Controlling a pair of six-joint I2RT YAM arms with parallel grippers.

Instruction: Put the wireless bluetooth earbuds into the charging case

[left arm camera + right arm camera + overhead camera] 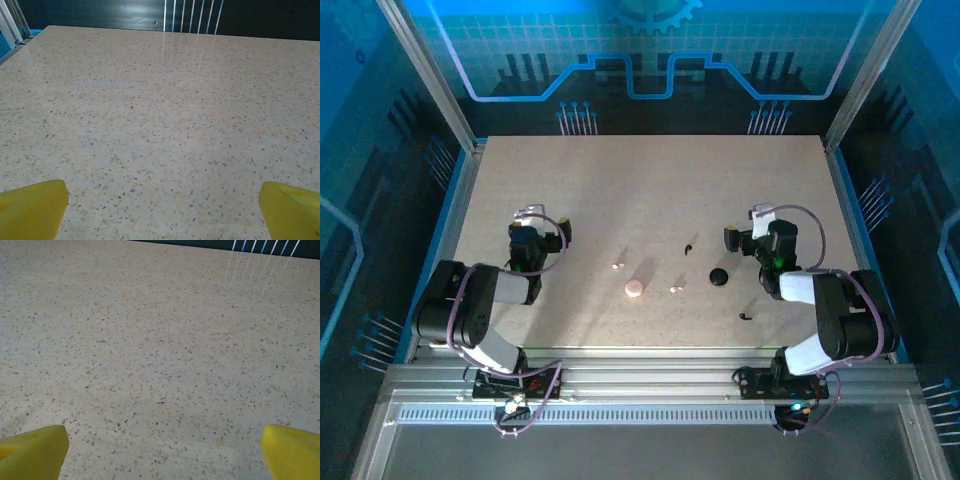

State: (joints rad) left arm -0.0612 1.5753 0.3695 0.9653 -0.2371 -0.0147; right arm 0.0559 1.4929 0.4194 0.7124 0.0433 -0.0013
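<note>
Left gripper [532, 214] gapes; earbuds [674, 289] seem tiny pale and black specks.

- Left pincer [531, 213]: from above, its tips blur into the dark wrist and the cable loops, so the gap between them cannot be made out.
- Right pincer [760, 214]: just as blurred from above.
- Left fingers [32, 210]: in the left wrist view, the bottom edge and corners cut them off, leaving yellow tips.
- Right fingers [32, 452]: cropped the same way in the right wrist view.
- Pale earbuds [616, 266] and black earbuds [689, 247]: mere specks on the worktop [570, 190], too small to tell how each lies.
- Pink case [634, 288] and black case [719, 276]: too small to tell whether their lids are up or down.
</note>
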